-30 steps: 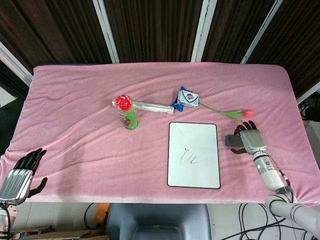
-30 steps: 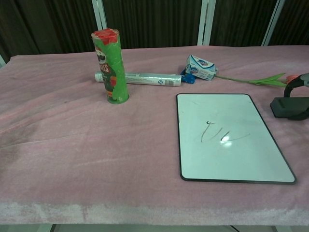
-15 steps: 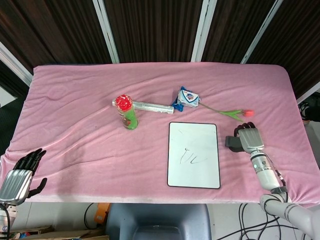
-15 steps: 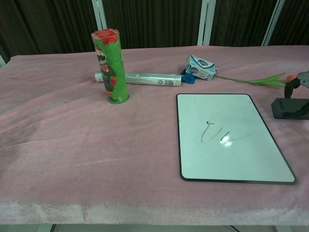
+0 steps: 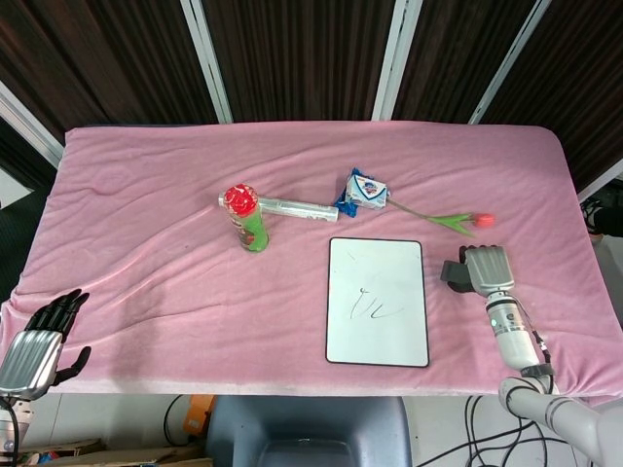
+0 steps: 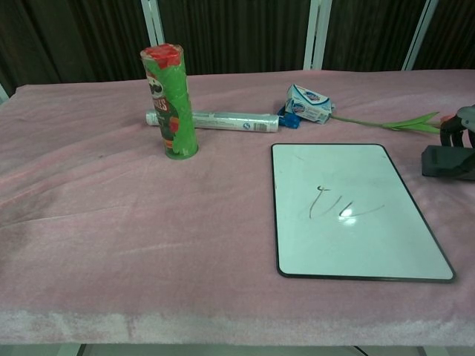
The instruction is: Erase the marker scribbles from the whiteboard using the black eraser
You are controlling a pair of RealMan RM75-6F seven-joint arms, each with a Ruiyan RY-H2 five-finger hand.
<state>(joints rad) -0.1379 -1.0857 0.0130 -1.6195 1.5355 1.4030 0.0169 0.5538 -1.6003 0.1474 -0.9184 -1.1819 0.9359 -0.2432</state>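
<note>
eraser (image 5: 454, 273) and right hand (image 5: 484, 269) are rising and drifting toward the table's right edge compared with a second ago, fingers wrapping the black block, so pickup is looking done and wiping comes next. whiteboard (image 5: 378, 301) is lying flat near the front edge, still showing thin scribbles (image 5: 374, 306) at centre. left hand (image 5: 41, 337) is idling, fingers apart, at the front-left corner.
</note>
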